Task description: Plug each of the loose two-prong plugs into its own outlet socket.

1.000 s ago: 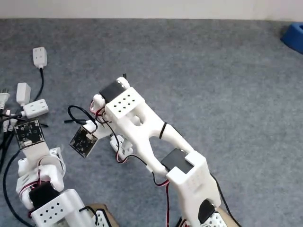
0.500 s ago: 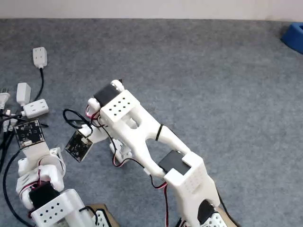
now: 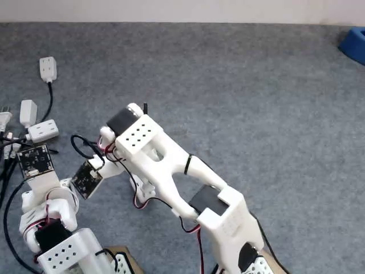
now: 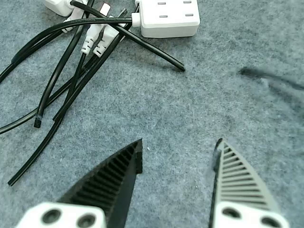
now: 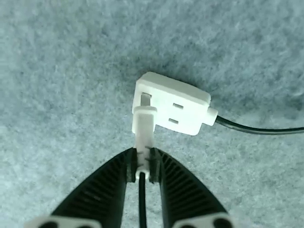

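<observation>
My right gripper [image 5: 141, 159] is shut on a white two-prong plug [image 5: 144, 124], whose black cord runs back between the fingers. The plug's prong end meets the end socket of a white outlet block [image 5: 178, 107] lying on the grey carpet; how deep the prongs sit I cannot tell. In the high view the right arm [image 3: 154, 154] stretches toward the left and covers that spot. My left gripper [image 4: 178, 145] hangs open over bare carpet, short of another white outlet block [image 4: 166, 16] and loose white plugs [image 4: 95, 38] on tangled black cords [image 4: 71, 80].
At the far left lie three white outlet blocks [image 3: 48, 68] [image 3: 28, 112] [image 3: 43, 131] with cords. The left arm [image 3: 43, 194] stands at the lower left. A blue object [image 3: 353, 44] sits at the far right edge. Grey carpet stretches open to the right.
The right arm has swung left and a little toward the near edge, carrying its wrist camera board closer to the left arm. The left arm has kept still.
</observation>
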Motion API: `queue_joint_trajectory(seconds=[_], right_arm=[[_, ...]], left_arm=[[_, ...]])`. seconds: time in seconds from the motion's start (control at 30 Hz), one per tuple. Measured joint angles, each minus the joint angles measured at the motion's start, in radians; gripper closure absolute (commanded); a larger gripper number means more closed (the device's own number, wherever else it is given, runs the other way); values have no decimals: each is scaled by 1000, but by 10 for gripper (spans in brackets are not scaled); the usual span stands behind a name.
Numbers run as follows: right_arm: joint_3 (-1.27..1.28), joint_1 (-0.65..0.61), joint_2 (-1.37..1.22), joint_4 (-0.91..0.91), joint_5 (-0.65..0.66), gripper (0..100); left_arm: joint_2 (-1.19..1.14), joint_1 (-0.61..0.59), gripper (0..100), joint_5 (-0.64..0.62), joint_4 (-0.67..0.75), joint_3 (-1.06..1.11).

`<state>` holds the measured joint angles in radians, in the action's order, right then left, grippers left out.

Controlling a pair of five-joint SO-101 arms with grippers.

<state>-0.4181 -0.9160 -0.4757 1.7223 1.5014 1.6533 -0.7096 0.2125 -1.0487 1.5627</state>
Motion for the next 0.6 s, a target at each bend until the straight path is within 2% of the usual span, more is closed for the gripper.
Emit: queue_joint_trajectory(seconds=[0.3, 0.6], right_arm=[[106, 26, 40, -117, -3, 991], [117, 6, 66, -120, -66, 991]], left_arm=[[0, -40, 748, 0, 0, -37], [0, -46, 748, 0, 0, -74]])
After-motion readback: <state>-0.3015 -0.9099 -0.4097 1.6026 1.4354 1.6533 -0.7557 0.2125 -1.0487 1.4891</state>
